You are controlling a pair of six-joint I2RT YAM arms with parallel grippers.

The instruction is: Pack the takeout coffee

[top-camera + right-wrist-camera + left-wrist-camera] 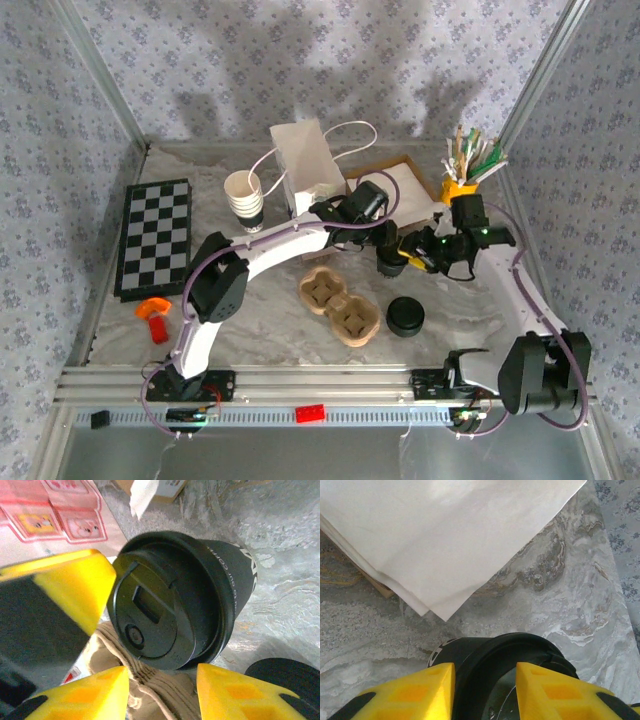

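L gripper has its fingers part-open over the lid of the black cup. Yellow pads sit parted above the lid in the L wrist view, and one finger is against the lid rim in the R wrist view. Cup is upright on the table, lid facing the R wrist cam, and L isn't carrying it.

R gripper has jaws parted w/ nothing pinched btw them. The lid's edge sits just past its tips; can't tell if it touches. My read: both grippers are working at the lid, w/ the table taking the cup's weight.

Cup stands just by one end of the brown 2-cup pulp tray; both wells are empty. Low stack of black lids is just beside the tray on the R arm's side, close enough to clip on the way down. A white sheet lies ahead of the L gripper. The white paper bag stands at the back, close behind the tray. Judged early-mid: cup not yet in tray, tray not bagged.
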